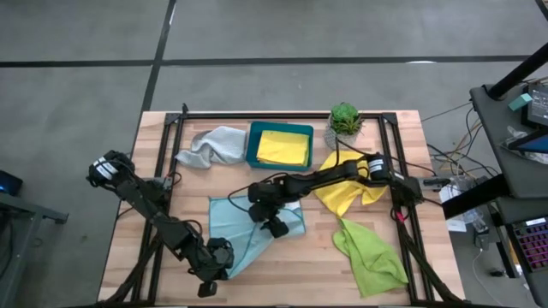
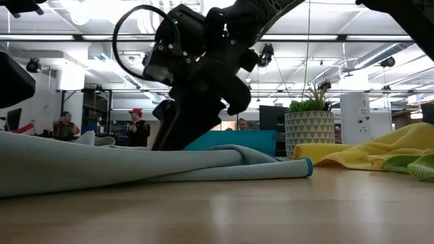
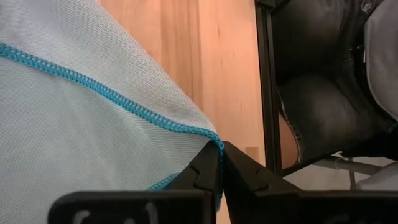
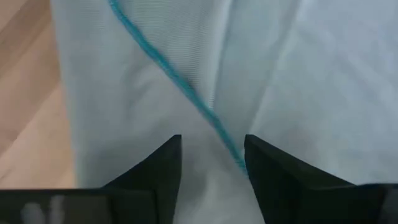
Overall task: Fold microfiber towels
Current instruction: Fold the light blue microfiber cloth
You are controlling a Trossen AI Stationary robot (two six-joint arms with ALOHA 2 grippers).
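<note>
A light blue towel (image 1: 244, 227) with a teal stitched hem lies partly bunched on the table's near middle. My left gripper (image 1: 216, 261) is shut on its near corner. My right gripper (image 1: 276, 224) is open and points down over the towel's right part. Its fingers stand on either side of a hem line (image 4: 205, 109) and a crease. A pale grey towel (image 1: 210, 145) lies at the far left. One yellow towel (image 1: 282, 147) lies in the teal tray (image 1: 253, 145), another (image 1: 347, 195) lies under the right arm. A lime green towel (image 1: 370, 252) lies at the near right. My left gripper pinches the light blue towel's corner (image 3: 208, 138) between its two fingers, right where two hemmed edges meet. The cloth spreads away from the fingers fairly smooth. My right gripper stands with open fingers (image 4: 158, 165) down at the towel; I cannot tell whether they touch it.
A small potted plant (image 1: 344, 121) stands at the far edge, right of the tray. A black frame rail (image 1: 282, 114) runs round the table. People show in the room beyond, in the low view (image 2: 137, 125). Bare wood lies along the near edge (image 1: 291, 278).
</note>
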